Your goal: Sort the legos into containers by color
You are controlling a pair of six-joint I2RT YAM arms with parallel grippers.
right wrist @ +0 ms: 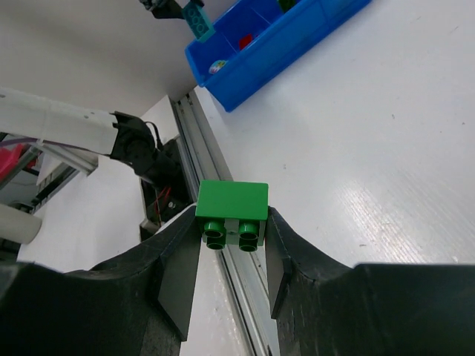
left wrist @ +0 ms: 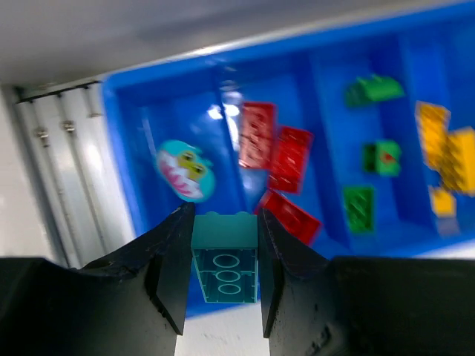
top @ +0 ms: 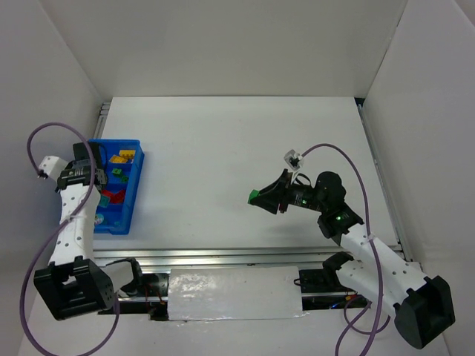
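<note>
My left gripper (left wrist: 225,222) is shut on a teal brick (left wrist: 225,259), hollow underside toward the camera, above the long side wall of the blue tray (left wrist: 119,148). Inside the tray lie a round teal piece with a face (left wrist: 185,170), red bricks (left wrist: 286,159), green bricks (left wrist: 358,208) and yellow bricks (left wrist: 445,156), each colour in its own compartment. My right gripper (right wrist: 231,222) is shut on a green brick (right wrist: 231,202), studs toward the camera, held above the table right of centre (top: 254,196), far from the tray (top: 138,185).
The tray sits at the table's left side, against the left wall. A metal rail (right wrist: 223,245) runs along the near table edge, with the arm bases in front of it. White walls enclose the table on three sides.
</note>
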